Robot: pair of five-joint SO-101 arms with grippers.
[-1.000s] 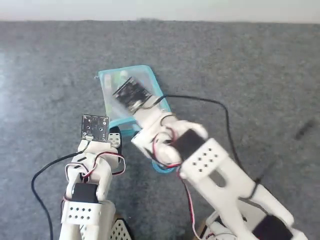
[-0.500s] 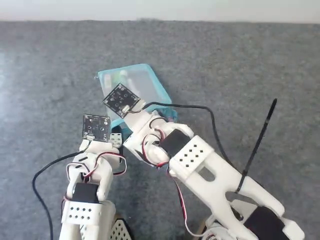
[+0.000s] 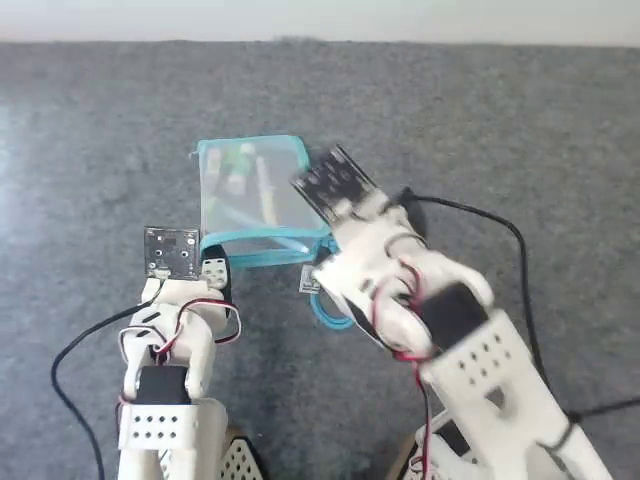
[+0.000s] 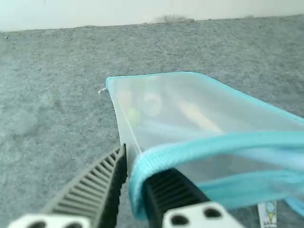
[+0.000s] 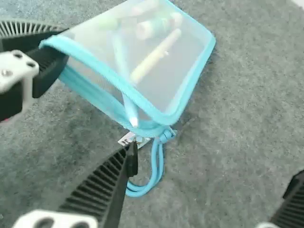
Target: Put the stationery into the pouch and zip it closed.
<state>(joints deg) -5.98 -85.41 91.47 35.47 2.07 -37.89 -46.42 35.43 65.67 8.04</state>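
Since a second ago my right arm has swung off the pouch (image 3: 255, 200) to its right side. The pouch has turned from a slant to lie square to me on the bench (image 3: 500, 120). Its zip edge faces me and runs side to side; the pens (image 5: 152, 54) inside lie roughly from that edge toward the far one. My left end effector (image 4: 135, 173) is pinched on the zip edge's left corner. My right end effector (image 5: 213, 171) gapes wide, empty, above the strap loop (image 5: 158, 161).
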